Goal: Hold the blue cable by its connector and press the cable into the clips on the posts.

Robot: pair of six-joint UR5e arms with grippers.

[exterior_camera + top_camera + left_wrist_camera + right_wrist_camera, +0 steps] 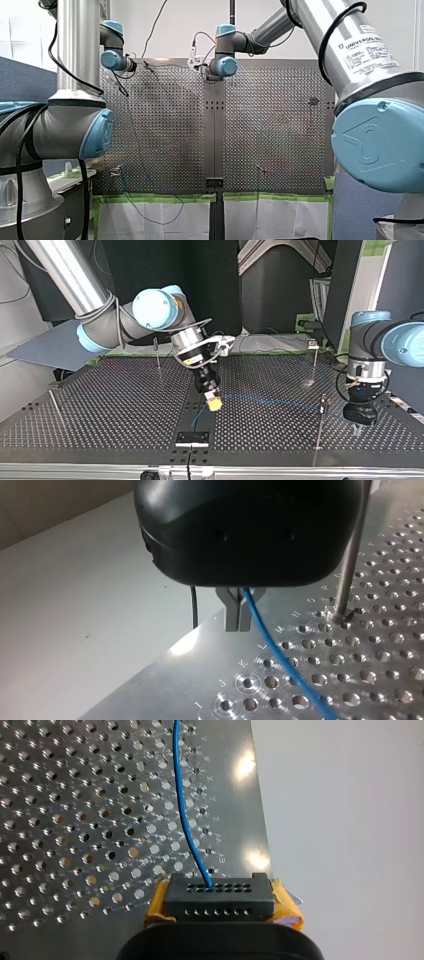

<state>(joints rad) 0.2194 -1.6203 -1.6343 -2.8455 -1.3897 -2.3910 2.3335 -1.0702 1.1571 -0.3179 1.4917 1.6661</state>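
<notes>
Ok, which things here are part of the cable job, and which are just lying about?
Job: blue cable, its connector in my right gripper, my left gripper, posts.
Lying about: green tape, black bracket, grey panel.

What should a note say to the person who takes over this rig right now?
Right gripper: jaws shut on the black connector, yellow pads on both its sides.
Left gripper: jaws shut on the blue cable, beside a post.
The cable runs between both grippers above the perforated table.
Done: connector held.
Left: press the cable into the clips; whether any clip holds it, I cannot tell.
</notes>
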